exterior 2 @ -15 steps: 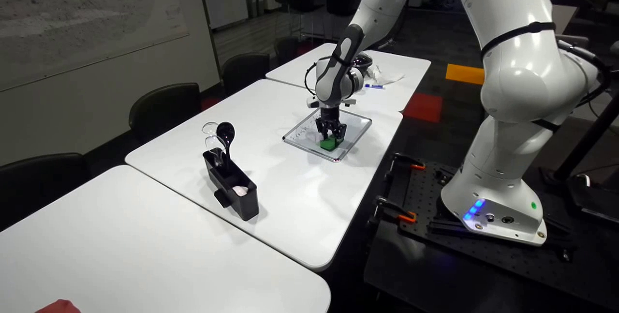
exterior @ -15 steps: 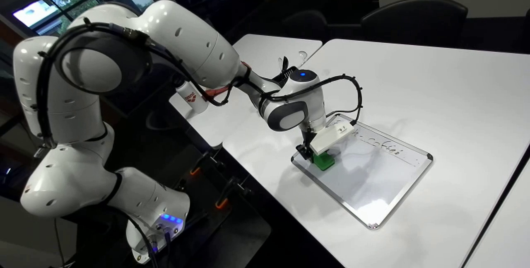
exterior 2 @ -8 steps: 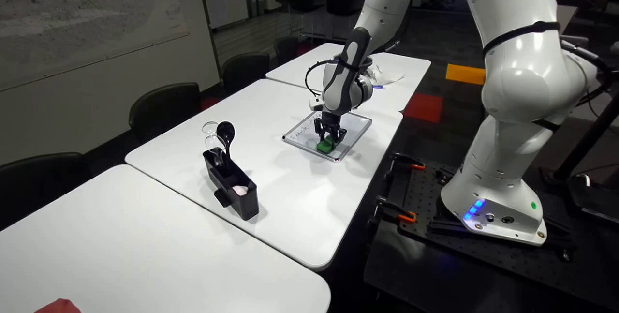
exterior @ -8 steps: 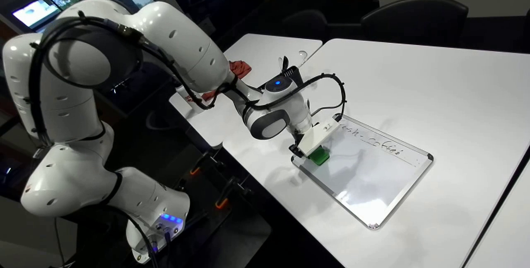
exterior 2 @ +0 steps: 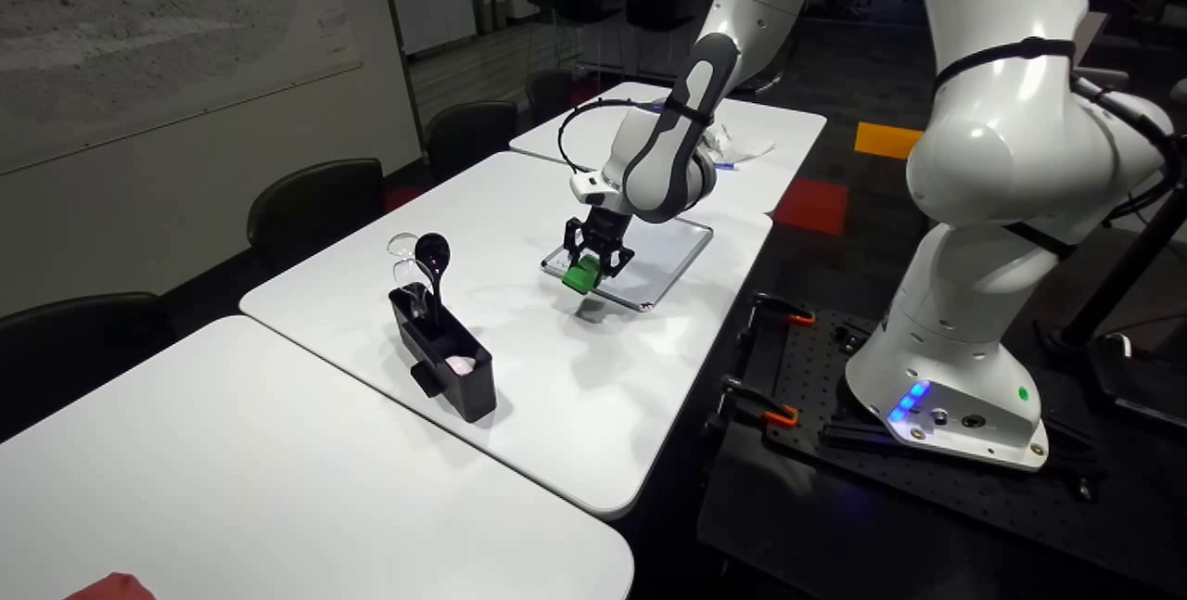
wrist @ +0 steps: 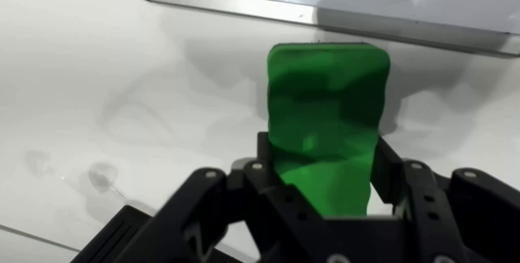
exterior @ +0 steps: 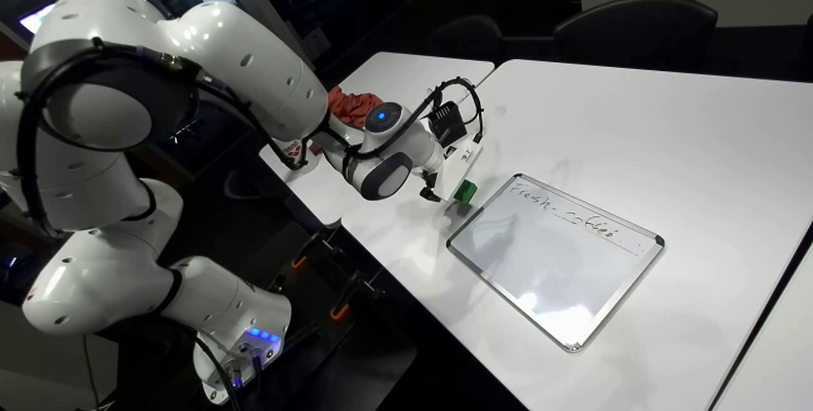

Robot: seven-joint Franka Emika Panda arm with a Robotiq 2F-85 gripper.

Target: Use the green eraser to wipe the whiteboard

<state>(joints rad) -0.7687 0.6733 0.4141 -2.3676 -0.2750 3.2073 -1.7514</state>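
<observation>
"Where's the green eraser (wrist: pixel 325 133)?"

"In the air over the white table (exterior: pixel 667 131), just beside the whiteboard (exterior: pixel 559 271) and outside its frame (wrist: pixel 243 6)."

"What holds it?"

"The gripper (wrist: pixel 323 160), pressing two opposite sides, jaws parted only by the block's width."

"And the board's surface?"

"Pale and glossy, lying flat, with handwriting (exterior: pixel 577 216) along one edge, 'Fresh' readable, and glare near a corner."

"The table?"

"Smooth, softly shadowed. In an exterior view, a black caddy (exterior 2: pixel 454 363) with a black spoon (exterior 2: pixel 432 252) in it stands well apart from the board."

"And the room?"

"Dim. Black chairs (exterior 2: pixel 320 215) stand across the table from the robot arm (exterior 2: pixel 992 164) in both exterior views; a red panel (exterior 2: pixel 811 208) and an orange panel (exterior 2: pixel 886 141) mark the dark floor (exterior 2: pixel 881 62)."
</observation>
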